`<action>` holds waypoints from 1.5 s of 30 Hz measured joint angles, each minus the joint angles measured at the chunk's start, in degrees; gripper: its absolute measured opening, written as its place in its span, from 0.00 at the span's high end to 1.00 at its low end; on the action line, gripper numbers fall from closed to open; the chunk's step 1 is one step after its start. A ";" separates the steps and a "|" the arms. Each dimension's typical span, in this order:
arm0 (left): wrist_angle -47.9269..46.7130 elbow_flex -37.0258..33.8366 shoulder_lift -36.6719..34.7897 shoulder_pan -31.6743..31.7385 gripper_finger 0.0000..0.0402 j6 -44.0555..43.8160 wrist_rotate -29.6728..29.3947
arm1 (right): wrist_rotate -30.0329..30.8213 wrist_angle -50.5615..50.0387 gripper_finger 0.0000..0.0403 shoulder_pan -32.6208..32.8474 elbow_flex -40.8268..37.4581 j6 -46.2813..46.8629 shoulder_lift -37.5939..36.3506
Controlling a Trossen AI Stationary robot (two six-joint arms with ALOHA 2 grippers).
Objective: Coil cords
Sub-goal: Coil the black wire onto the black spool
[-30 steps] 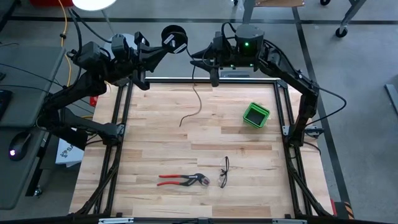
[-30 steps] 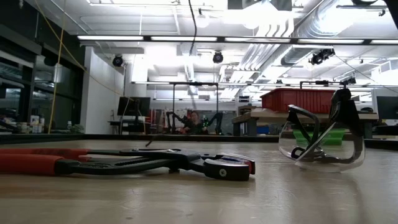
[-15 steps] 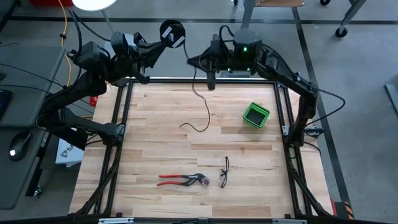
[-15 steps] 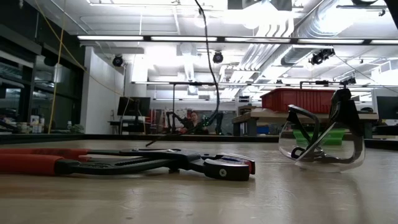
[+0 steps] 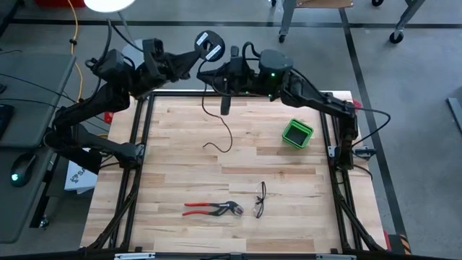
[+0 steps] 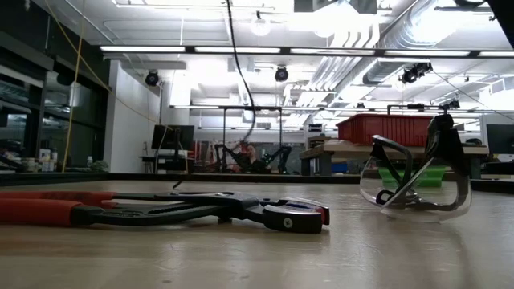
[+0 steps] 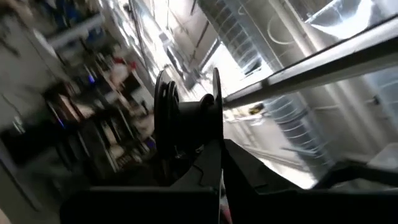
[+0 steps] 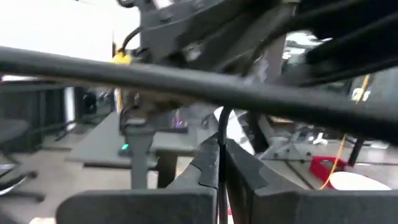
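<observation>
Even overhead lighting; a round white tabletop shows bright at 11 o'clock in the high view. Ceiling light strips (image 6: 241,50) blow out the low view (foreground pliers (image 6: 161,210) soft). Both wrist views are motion-blurred, dim foregrounds.

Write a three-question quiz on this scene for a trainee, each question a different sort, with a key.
1. True or false: the left hand holds the reel beyond the table's far edge.
2. Which lies nearest the glasses? A. the pliers B. the green box C. the reel
3. Fill in: the cord's free end rests on the ____.

Key: 1. true. 2. A. 3. table; the right hand pinches the cord higher up.
</observation>
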 joint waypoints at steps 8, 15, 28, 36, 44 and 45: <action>-0.70 0.02 0.02 -4.17 1.00 -8.45 -0.92 | 1.59 7.41 1.00 -0.35 0.00 -0.13 1.12; -3.82 0.04 -0.26 -7.41 1.00 -12.69 -0.96 | 4.51 9.12 1.00 -0.86 -0.02 -4.27 1.86; -23.73 0.07 -7.33 -7.94 1.00 -12.99 -1.92 | 3.80 5.05 1.00 -3.85 -0.02 -8.76 1.84; -37.67 0.00 -9.81 -6.46 1.00 -10.67 -0.73 | 3.79 2.14 1.00 -5.05 -0.02 -10.94 1.84; -41.84 -0.04 -9.93 -4.38 1.00 -3.36 -1.76 | 2.24 -2.55 1.00 -5.95 -0.01 -10.93 1.81; -41.98 -0.06 -9.90 -4.08 1.00 -1.49 -2.60 | 2.38 -3.04 1.00 -5.96 0.00 -10.93 1.78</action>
